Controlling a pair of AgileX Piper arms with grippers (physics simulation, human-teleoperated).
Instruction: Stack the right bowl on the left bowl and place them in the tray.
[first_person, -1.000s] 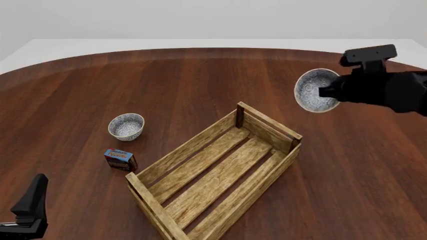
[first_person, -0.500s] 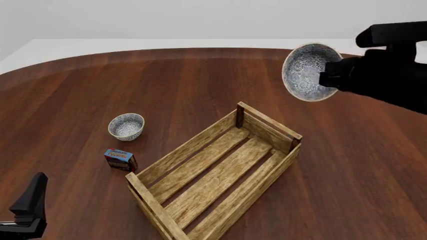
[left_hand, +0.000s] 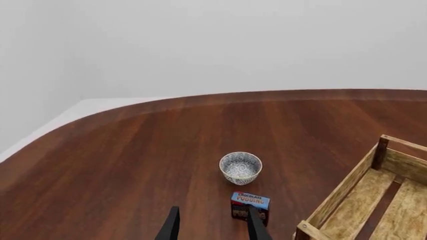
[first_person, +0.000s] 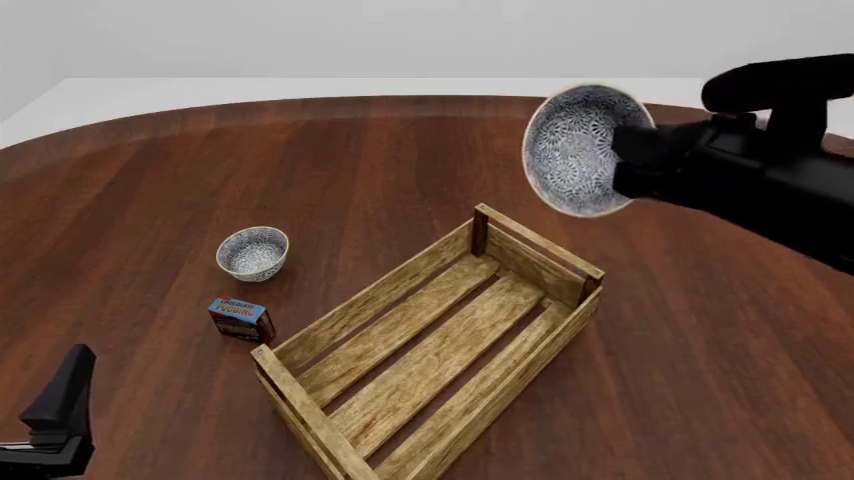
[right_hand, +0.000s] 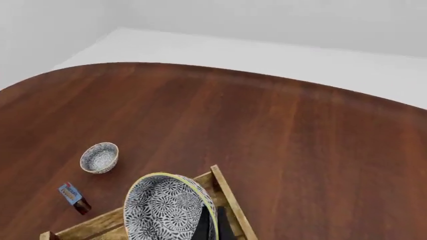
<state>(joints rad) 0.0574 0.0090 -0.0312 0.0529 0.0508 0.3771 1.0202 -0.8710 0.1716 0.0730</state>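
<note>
My right gripper (first_person: 625, 160) is shut on the rim of the right bowl (first_person: 574, 150), a blue-grey speckled bowl tipped on its side high above the far end of the tray (first_person: 400, 290). The right wrist view shows this bowl (right_hand: 167, 210) pinched between the fingers (right_hand: 208, 227), above the tray's end wall (right_hand: 230, 205). The left bowl (first_person: 252, 252) stands upright on the table, left of the tray; it also shows in the left wrist view (left_hand: 240, 167) and the right wrist view (right_hand: 99, 157). My left gripper (left_hand: 213, 230) is open and empty, low at the near left (first_person: 64, 400).
A small blue-and-red box (first_person: 242, 319) stands between the left bowl and the tray's near corner, and shows in the left wrist view (left_hand: 250, 205). The light-wood tray (left_hand: 347, 190) lies diagonally on the dark wood table, with nothing in it.
My right gripper has carried the right bowl up and to the left, from the far right of the table to above the tray's far end. The left arm has not moved.
</note>
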